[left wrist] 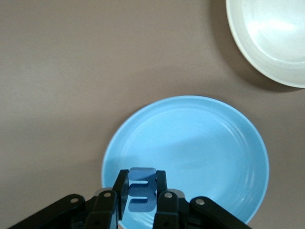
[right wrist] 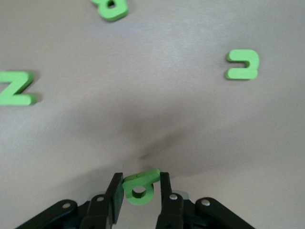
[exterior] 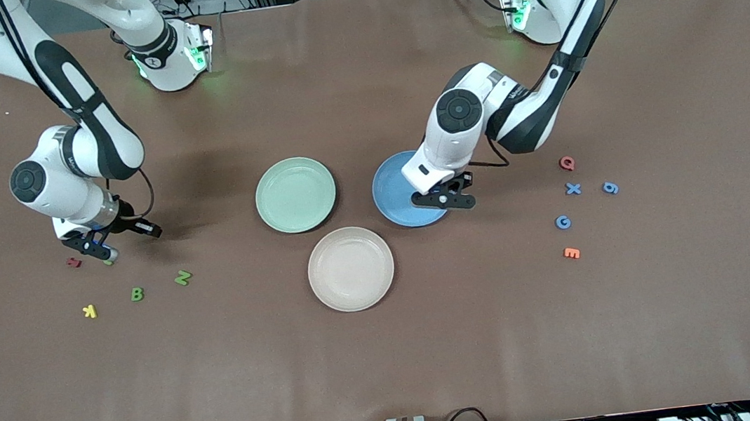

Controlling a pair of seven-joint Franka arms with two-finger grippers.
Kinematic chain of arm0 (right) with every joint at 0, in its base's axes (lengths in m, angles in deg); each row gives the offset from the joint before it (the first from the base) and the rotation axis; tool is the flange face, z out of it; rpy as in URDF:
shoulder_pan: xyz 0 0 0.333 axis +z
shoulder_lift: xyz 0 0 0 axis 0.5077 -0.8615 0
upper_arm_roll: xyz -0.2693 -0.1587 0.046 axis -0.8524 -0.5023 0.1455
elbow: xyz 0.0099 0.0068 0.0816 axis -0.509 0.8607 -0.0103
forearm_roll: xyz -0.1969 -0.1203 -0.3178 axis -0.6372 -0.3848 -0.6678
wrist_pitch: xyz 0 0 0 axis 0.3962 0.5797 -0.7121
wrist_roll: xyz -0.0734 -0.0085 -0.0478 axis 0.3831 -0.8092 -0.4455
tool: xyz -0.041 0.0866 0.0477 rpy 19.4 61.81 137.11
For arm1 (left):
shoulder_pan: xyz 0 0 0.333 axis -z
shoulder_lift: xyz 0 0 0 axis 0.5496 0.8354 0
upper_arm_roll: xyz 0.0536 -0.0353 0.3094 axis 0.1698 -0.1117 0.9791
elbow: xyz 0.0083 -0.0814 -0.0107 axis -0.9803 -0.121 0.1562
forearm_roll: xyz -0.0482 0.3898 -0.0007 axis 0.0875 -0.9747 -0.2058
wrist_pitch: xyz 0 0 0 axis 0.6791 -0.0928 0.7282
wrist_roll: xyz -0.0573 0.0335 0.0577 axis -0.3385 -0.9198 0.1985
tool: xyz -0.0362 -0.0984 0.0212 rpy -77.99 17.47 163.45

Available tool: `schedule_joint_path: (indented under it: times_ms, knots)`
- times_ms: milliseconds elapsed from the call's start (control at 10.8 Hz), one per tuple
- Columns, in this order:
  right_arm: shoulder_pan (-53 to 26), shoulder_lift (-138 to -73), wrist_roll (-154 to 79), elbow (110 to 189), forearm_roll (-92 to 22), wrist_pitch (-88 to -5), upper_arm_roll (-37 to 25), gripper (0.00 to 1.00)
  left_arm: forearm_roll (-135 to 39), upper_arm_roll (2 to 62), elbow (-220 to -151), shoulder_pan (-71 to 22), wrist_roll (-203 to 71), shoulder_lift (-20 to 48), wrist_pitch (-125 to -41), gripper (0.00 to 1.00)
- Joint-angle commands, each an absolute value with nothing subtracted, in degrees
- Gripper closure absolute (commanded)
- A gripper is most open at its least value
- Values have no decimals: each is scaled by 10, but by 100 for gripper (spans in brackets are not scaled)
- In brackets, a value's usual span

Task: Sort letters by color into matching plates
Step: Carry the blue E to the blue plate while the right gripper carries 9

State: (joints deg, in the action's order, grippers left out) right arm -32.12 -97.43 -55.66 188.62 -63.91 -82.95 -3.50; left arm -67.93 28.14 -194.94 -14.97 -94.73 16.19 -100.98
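White arms (exterior: 464, 123), black end effectors (exterior: 443, 198).

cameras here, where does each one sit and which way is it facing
Front view: high across the table, facing both arms over the green plate, blue plate and beige plate.
Left wrist view: on the left arm, looking down past the left hand, shut on a blue letter; shares the blue plate.
Right wrist view: looking down past the right hand, shut on a green letter.

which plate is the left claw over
The blue plate: the left claw holds a blue letter over its rim; green and beige plates sit apart.
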Motion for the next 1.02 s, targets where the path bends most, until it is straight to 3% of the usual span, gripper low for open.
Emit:
schedule_joint_path:
  times_ms: [0, 93, 186, 279, 651, 930]
  knots:
    - [-290, -950, -475, 1888, -653, -806, -31, 72, -698, 287, -1918, -111, -1020, 182, -1001, 99]
    - [-266, -949, -481, 1888, -653, -806, -31, 72, -698, 288, -1912, -103, -1029, 186, -1002, 83]
    - [-242, -944, -487, 1888, -652, -804, -29, 72, -709, 289, -1905, -102, -1028, 194, -1003, 19]
    - [-214, -939, -494, 1888, -652, -793, -28, 72, -745, 289, -1904, -103, -1034, 196, -1005, 0]
    - [-76, -930, -615, 1866, -652, -741, -28, 72, -752, 289, -1900, -113, -1038, 193, -1006, 0]
    - [-34, -931, -675, 1852, -651, -718, -7, 72, -761, 290, -1908, -175, -947, 173, -1004, 0]
